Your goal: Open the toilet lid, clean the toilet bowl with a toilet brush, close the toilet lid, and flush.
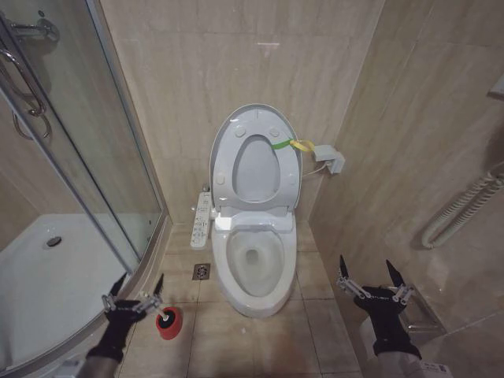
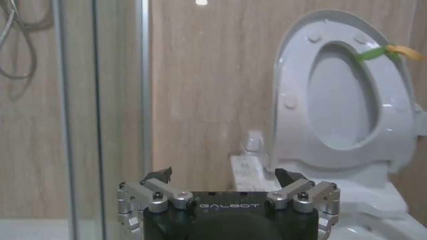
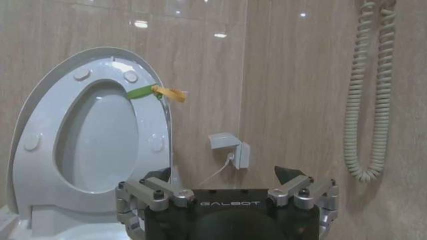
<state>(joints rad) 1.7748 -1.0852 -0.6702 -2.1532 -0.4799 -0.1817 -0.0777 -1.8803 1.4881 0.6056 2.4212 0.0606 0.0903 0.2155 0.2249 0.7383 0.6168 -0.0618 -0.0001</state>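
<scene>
Lid (image 1: 256,161) stands raised behind the toilet bowl (image 1: 253,264); the toilet brush (image 1: 166,319) sits in its red holder left of the bowl. Your released left end effector (image 1: 135,288) is to the left of its handle; right end effector (image 1: 370,276), also spread, idles right of the bowl.

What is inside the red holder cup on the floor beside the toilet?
The brush stands in the red cup, to the right of the open left gripper. Its bristle head is partly sunk in the cup, so the cup's bottom is hidden.

We see shiny tan tile walls (image 1: 197,71), a tan tile floor (image 1: 315,315) with a small drain (image 1: 201,272), and a glass shower (image 1: 71,181) beside it.
</scene>
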